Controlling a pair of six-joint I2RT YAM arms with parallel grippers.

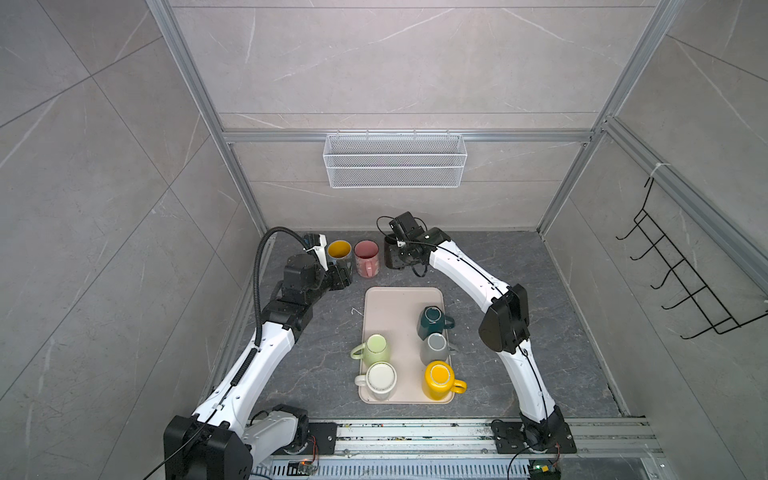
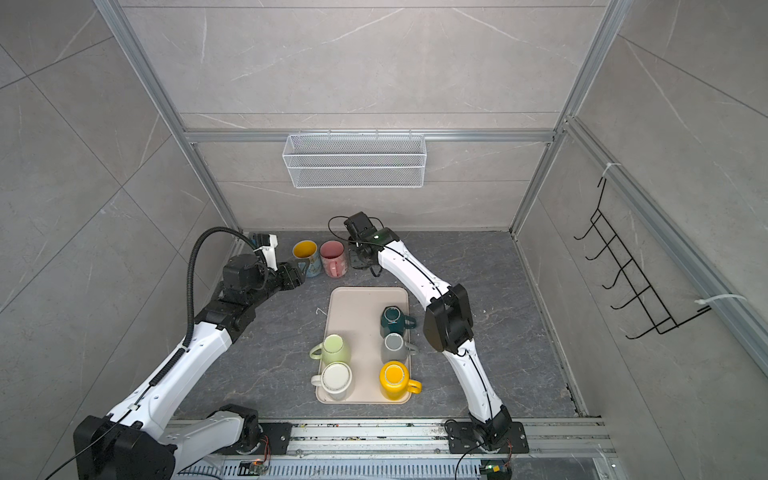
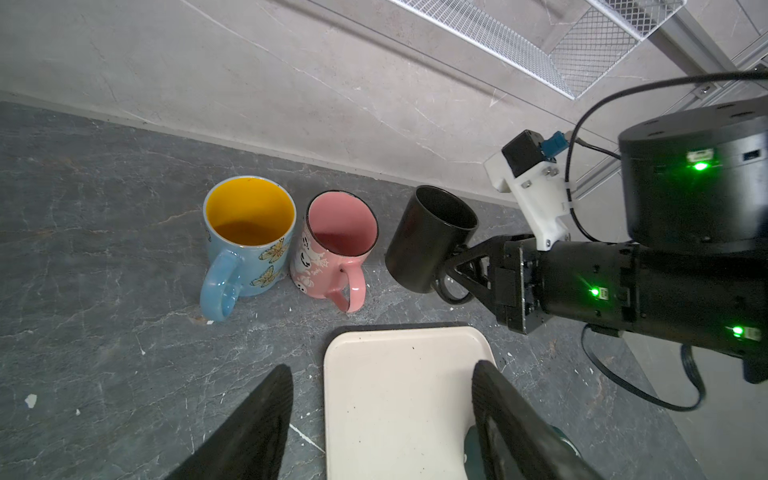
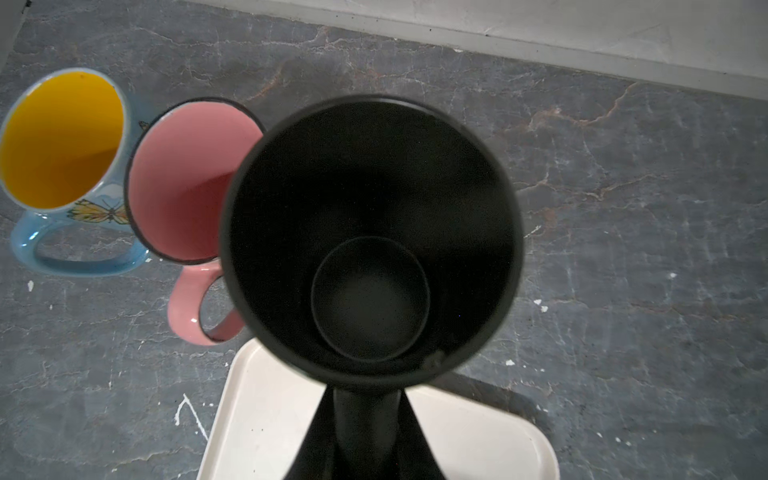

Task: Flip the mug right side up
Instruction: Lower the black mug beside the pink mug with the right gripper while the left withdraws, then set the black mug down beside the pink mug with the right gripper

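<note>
At the back of the table (image 1: 519, 266), near the rear wall, the black mug (image 3: 432, 239) is held by the R gripper (image 3: 459, 266). The jaws are clamped on the mug's handle. The mug is mouth-up and tilted a bit, and its dark inside is seen straight down in the R wrist view (image 4: 370, 232). Whether its base touches the table can't be told. In both top views the mug is mostly hidden by the R wrist.

Just beside it, a pink mug (image 3: 332, 257) is seen upright with its handle toward the tray (image 1: 390, 307). Next to that a blue mug w/ yellow inside (image 3: 249, 249) is also upright. The 3 mugs are lined up in a row along the wall, pink in the middle. Pink and blue appear to touch, or nearly so.

The L gripper (image 3: 382, 372) is spread wide w/ nothing between the fingers (image 3: 266, 415). In a top view it is seen just beside the blue mug (image 1: 338, 251), near the tray's far-left corner.

On the tray, 5 mugs are set bottoms-up:
- Dk green (image 1: 432, 322), grey (image 1: 435, 348) and yellow (image 1: 440, 379) down the right side.
- Lt green (image 1: 375, 349) and white (image 1: 380, 379) on the left side.

The far-left part of the tray is bare.

A wire basket (image 1: 395, 162) is hung on the back wall, and a black hook rack (image 1: 681, 282) on the R wall.
</note>
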